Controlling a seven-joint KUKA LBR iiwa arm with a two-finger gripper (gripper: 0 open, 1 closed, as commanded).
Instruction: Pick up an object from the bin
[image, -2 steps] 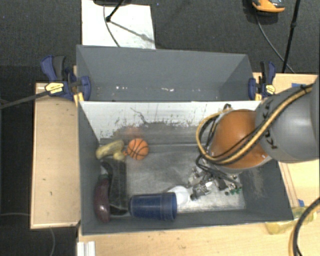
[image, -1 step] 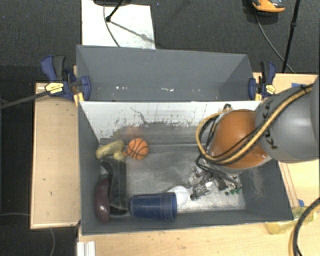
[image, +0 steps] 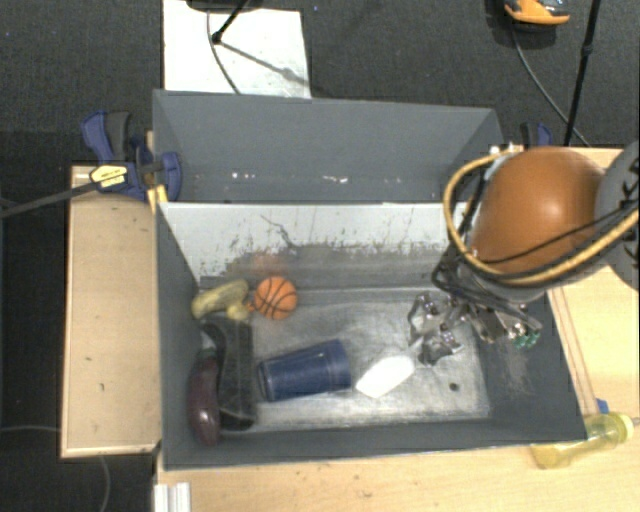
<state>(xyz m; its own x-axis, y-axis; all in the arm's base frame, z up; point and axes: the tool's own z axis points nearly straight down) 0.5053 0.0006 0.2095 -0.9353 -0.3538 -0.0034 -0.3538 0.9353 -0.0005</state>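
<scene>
My gripper (image: 432, 335) hangs low over the right part of the bin floor, its metal fingers apart with nothing between them. A white oval lump (image: 385, 377) lies just below and left of the fingertips, not touching them. A dark blue cylinder (image: 304, 369) rests on its side further left, in the middle of the floor.
A small orange basketball (image: 276, 297) and a yellowish curved piece (image: 221, 298) lie near the back left. A black elongated object (image: 234, 372) and a dark purple one (image: 203, 402) line the left wall. The arm's orange dome overhangs the bin's right side.
</scene>
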